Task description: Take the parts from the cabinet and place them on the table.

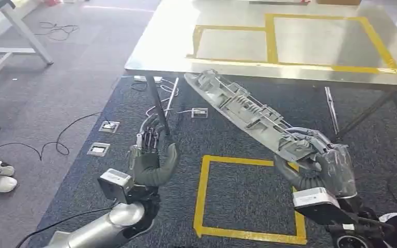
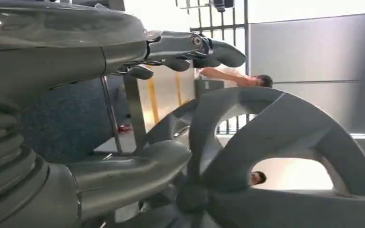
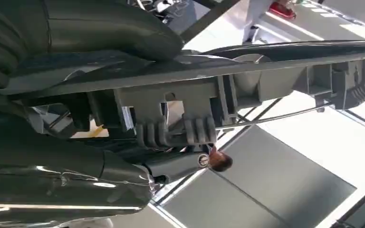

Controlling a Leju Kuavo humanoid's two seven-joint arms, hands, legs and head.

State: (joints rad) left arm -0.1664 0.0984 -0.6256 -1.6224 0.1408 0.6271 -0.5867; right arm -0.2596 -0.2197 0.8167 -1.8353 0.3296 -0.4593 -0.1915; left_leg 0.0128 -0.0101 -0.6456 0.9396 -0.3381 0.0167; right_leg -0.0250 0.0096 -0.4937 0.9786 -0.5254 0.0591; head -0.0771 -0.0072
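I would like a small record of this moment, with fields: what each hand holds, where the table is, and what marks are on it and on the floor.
left hand: grips a thin dark part, seen edge-on; in the left wrist view it looks like a spoked grey wheel shape
right hand: grips one end of a long grey ribbed part, tilted toward the table
table: shiny metal, ahead of both hands
table marks: yellow tape rectangles
floor marks: yellow tape square on dark carpet
parts on table: none yet
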